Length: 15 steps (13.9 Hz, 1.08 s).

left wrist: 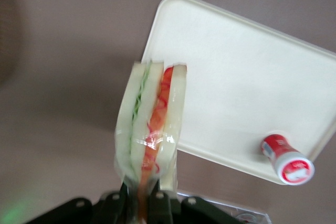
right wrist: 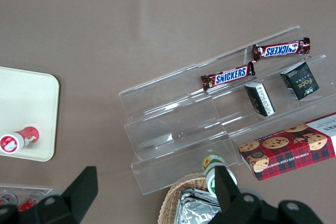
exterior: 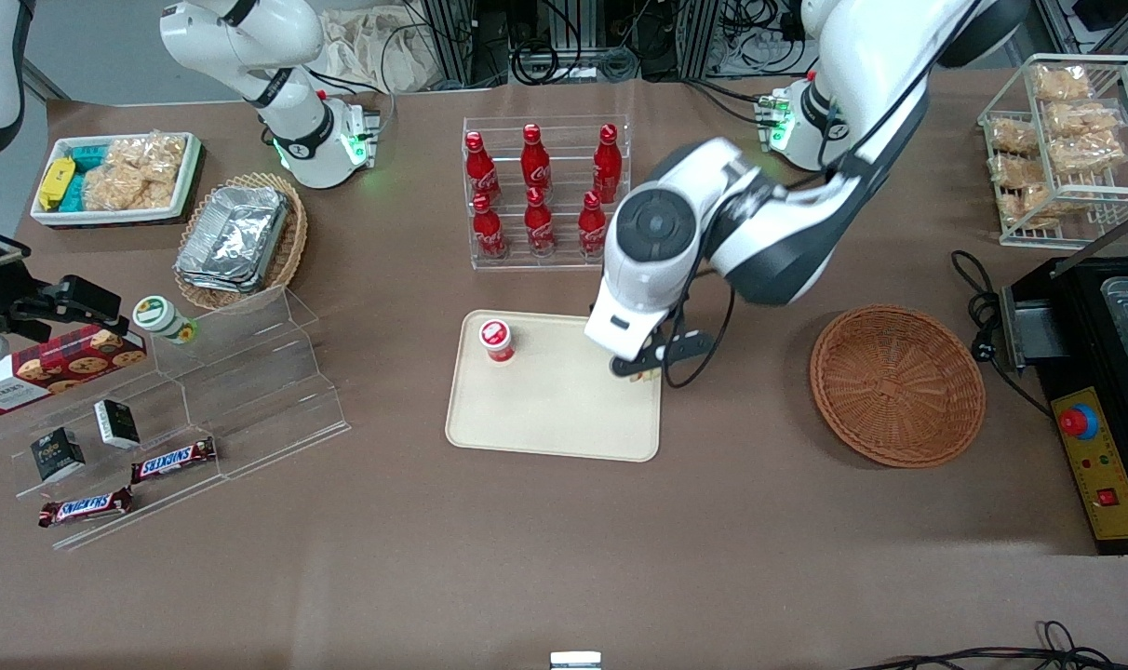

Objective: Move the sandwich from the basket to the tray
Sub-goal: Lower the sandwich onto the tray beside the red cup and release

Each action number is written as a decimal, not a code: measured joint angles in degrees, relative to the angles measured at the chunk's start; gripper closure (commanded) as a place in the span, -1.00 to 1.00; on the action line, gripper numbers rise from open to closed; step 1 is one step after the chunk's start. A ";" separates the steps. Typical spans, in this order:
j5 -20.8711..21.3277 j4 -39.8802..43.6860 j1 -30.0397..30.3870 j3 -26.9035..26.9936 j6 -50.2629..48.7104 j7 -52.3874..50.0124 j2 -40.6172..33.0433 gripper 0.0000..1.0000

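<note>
Pale white bread with a red and green filling stripe marks the sandwich [left wrist: 149, 124], which is pinched by one end between the closed fingers of the hand [left wrist: 142, 200] and hangs above the edge of the tray [left wrist: 247, 77] that faces the basket. In the front view the hand [exterior: 640, 366] is seen high over that edge of the cream-beige tray [exterior: 555, 419], with the sandwich almost wholly hidden under the arm. The wicker basket [exterior: 897, 383] stands empty on the bench [exterior: 564, 558], well apart toward the working arm's end. A release here is judged risky: the wedge could land half on the low rim and tip onto the bench. A thin grip on a soft wrapped corner could also slip early. A small red-capped bottle [exterior: 497, 340] lies on the tray farther in, toward the parked arm's end, and could be knocked if the sandwich is carried too far inward.
</note>
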 measured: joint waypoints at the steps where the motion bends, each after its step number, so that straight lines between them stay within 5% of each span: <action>1: 1.79 0.01 0.03 0.10 0.57 -0.04 2.54 1.00; 9: 5.76 0.29 -0.77 3.30 7.69 -0.04 11.79 0.98; 13: 5.76 0.30 -2.25 5.44 10.09 -0.04 12.74 0.65; 15: 5.76 0.35 -2.43 5.51 10.97 -0.04 13.00 0.20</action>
